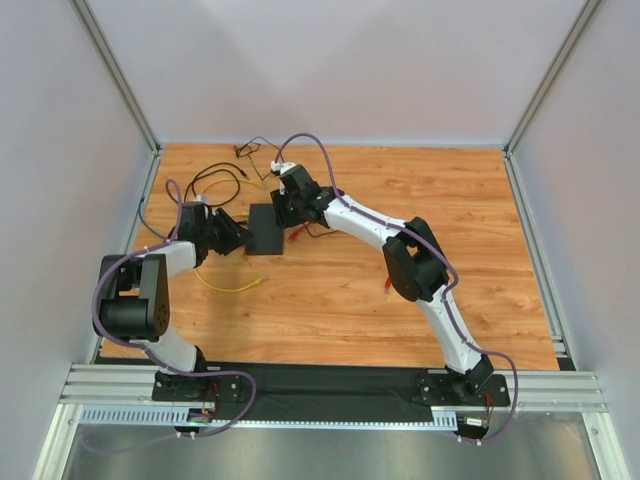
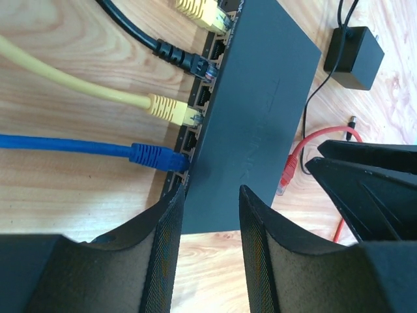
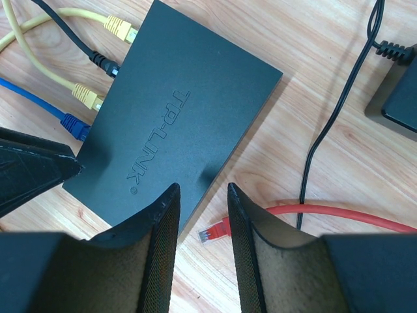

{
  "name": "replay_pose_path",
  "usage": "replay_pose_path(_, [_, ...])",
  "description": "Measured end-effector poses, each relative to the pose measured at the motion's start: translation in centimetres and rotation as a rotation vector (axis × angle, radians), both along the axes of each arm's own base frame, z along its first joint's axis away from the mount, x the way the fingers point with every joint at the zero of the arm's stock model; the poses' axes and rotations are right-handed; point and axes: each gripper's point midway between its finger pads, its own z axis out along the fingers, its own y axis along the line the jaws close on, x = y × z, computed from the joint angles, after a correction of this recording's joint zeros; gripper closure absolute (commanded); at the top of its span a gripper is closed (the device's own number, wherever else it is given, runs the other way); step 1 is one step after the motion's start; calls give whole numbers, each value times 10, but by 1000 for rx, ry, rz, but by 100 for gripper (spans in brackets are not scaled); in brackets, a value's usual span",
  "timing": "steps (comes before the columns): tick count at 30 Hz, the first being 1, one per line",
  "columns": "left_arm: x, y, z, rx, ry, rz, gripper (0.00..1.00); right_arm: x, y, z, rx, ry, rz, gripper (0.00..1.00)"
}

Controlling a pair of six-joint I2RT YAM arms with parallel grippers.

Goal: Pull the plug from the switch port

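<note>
The switch point(image 1: 266, 229) lies flat on the desk point(image 1: 400, 300), left of the middle and nearer the far edge, with its row of ports facing the desk's left edge. A blue plug point(image 2: 153, 156), a yellow plug point(image 2: 171, 109), a black plug point(image 2: 189, 62) and another yellow one are all seated in the ports. A red plug point(image 3: 212, 231) lies loose on the wood beside the box.

Your left claw point(image 2: 210, 195) stands apart, straddling the switch corner just beside the blue plug, and clamps nothing. Your right claw point(image 3: 202, 189) is also apart. It sits over the opposite edge with one finger above the lid and one off it, so it grips nothing that I can see.

As I read it, the main risk is that the left claw closes on the box corner instead of the plug. If you pull before the latch is released, or before the right claw pins the box, the whole switch will likely slide toward the left edge. The yellow cable just beside the blue one could snag. The two claws are also close together, so they could knock each other.
</note>
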Motion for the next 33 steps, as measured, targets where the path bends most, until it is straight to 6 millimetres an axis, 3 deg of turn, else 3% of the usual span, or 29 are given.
replay_pose_path(8, [-2, -1, -14, 6, 32, -23, 53, 4, -5, -1, -2, 1, -10, 63])
replay_pose_path(23, [-6, -11, -16, -36, -15, -59, 56, 7, -7, -1, -1, 2, -15, 64])
replay_pose_path(30, [-15, -45, -13, -84, -30, -124, 55, 3, -2, 1, 24, 15, 9, 65])
replay_pose_path(33, [-20, -48, -15, -88, -20, -121, 55, -1, 1, 1, 37, 28, 23, 65])
